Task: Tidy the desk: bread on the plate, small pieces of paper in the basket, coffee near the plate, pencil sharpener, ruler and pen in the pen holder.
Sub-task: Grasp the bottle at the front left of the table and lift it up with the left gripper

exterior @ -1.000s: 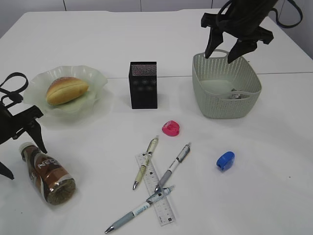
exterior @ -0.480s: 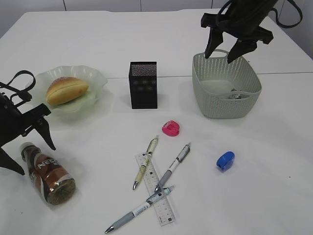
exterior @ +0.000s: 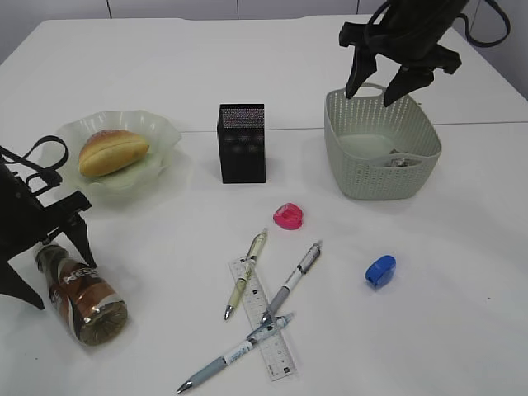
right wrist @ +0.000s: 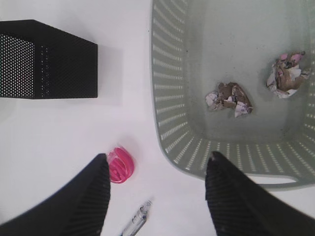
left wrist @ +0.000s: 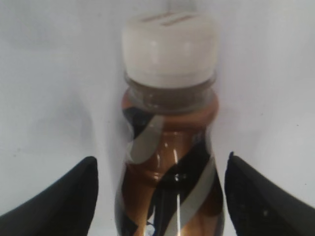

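Coffee on its side, "NES" visible on label

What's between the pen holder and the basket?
Nothing: bare desk separates the pen holder from the basket, seen in the exterior view.

Pale panelled wall, perhaps cabinet doors, behind.

In the left wrist view the coffee runs off the bottom edge, so its lower body is unseen, and both fingers are cut by that edge. In the exterior view the left arm partly hides the bottle's cap. The ruler markings are too small to read.
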Controlling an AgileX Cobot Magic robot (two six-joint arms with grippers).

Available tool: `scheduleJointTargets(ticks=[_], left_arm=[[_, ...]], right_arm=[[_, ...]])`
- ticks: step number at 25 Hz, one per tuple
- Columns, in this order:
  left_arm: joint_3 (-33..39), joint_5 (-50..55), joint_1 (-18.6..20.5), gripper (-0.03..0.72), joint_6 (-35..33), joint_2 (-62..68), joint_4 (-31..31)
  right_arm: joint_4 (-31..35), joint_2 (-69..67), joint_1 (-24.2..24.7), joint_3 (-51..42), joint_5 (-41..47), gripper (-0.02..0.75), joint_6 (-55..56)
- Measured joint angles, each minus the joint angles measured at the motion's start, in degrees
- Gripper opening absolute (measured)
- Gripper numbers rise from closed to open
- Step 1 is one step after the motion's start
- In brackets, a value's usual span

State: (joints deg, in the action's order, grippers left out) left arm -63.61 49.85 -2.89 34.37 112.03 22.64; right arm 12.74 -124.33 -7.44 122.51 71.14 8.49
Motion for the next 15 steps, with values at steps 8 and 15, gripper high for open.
scheduleJointTargets(ticks=[8,15], left_arm=[[-0.1,-0.1,0.0,0.558,-0.6,0.8,0.0],[-0.2,-0.2,0.0,0.338,-0.8,0.8,0.1]], right_arm=[[0.0,0.0,0.0,0.0,0.0,0.452,-0.1],[0.0,0.0,0.0,0.0,0.0,0.451,-0.2]])
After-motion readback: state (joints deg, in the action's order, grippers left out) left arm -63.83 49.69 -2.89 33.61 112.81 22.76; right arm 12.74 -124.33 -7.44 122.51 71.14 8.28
